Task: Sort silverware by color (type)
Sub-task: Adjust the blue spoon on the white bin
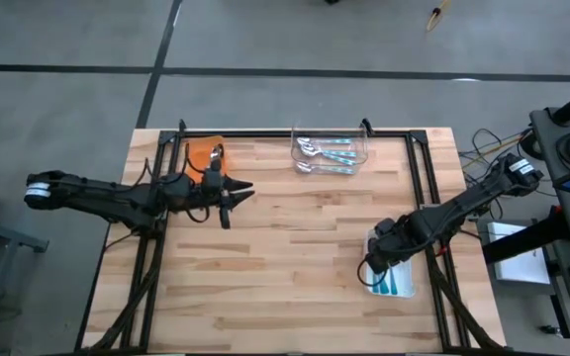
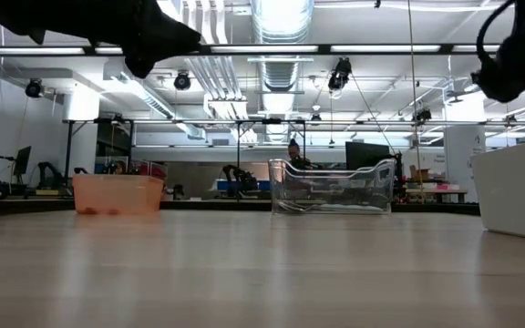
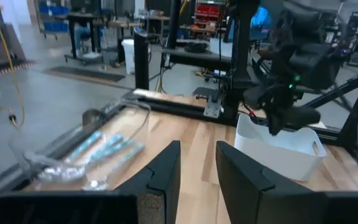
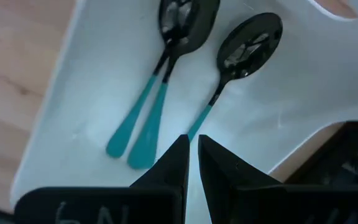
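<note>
Right now, hovering low over the white tray [image 4: 278, 118]: right gripper [image 4: 191, 163], fingers nearly shut, nothing between them. Just ahead of the tips, three teal spoons [image 4: 166, 81] lying flat in that tray, bowls away from the fingers, probably grouped there as the teal sort. Farther off, raised above the table near the orange tray [image 1: 200, 150]: left gripper [image 3: 196, 163], partly open, empty. Beyond it, more spoons [image 1: 327, 153] unsorted in the clear tray [image 1: 363, 141], well apart from both.
</note>
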`<move>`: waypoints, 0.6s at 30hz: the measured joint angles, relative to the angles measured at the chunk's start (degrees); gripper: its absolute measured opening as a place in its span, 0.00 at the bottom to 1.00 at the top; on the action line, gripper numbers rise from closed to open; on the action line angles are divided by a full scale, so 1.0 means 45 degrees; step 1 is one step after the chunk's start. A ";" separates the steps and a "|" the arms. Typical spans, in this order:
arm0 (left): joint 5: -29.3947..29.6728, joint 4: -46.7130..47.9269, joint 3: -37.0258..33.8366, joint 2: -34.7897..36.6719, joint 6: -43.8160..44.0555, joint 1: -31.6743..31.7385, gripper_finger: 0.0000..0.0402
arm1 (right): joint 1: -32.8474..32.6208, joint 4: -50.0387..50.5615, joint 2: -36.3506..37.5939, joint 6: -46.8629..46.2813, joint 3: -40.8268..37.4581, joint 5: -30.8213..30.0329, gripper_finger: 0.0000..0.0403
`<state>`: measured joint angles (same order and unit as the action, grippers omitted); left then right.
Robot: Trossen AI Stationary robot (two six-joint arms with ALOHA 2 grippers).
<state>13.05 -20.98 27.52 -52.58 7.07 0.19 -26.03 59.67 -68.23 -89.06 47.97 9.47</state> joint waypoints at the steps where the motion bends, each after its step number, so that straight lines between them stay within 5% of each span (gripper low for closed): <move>1: 0.0001 -0.0003 0.0082 0.0000 -0.0179 0.0000 0.21 | 0.0003 -0.0138 0.0000 -0.0067 -0.0162 -0.0013 0.07; 11: 0.0006 0.0362 0.1046 0.0000 -0.1704 0.0000 0.21 | 0.0003 -0.0479 -0.0024 -0.0233 -0.0729 -0.0880 0.08; 18: 0.0021 0.0405 0.1215 0.0000 -0.2180 0.0015 0.21 | -0.0119 -0.0488 -0.0024 -0.0236 -0.0754 -0.1089 0.23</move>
<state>13.15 -19.16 32.99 -52.58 -2.74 0.25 -26.57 57.47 -68.34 -90.12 44.58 4.57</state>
